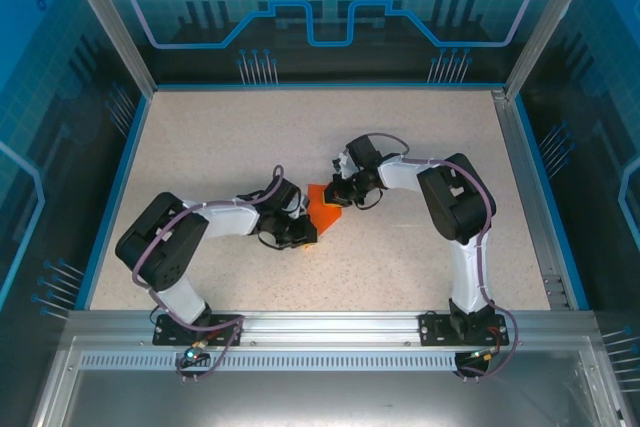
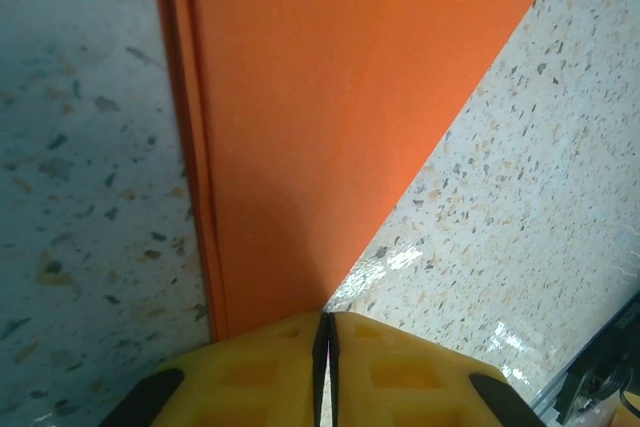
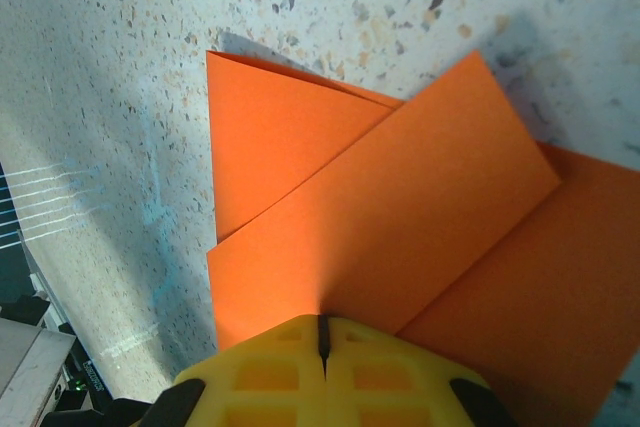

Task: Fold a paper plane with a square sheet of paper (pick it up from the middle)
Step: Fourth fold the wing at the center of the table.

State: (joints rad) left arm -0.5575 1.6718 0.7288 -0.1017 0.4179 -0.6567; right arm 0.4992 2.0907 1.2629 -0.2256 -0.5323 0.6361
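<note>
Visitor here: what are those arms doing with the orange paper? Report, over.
Left gripper part open at tip of orange paper. Right gripper shut, tips at its edge. Paper part-folded, flat on table. Grippers crowd each other.

Orange paper past the left wrist view's top edge, near tip beneath the left hand.

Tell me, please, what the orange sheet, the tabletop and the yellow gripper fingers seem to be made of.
Orange sheet: thin matte paper, judging by crisp creases and layered edges.
Tabletop: speckled stone-look surface, slightly glossy, since it shows glare; possibly laminate.
Right gripper's fingers: yellow moulded plastic or perhaps rubber, with square recesses.
</note>
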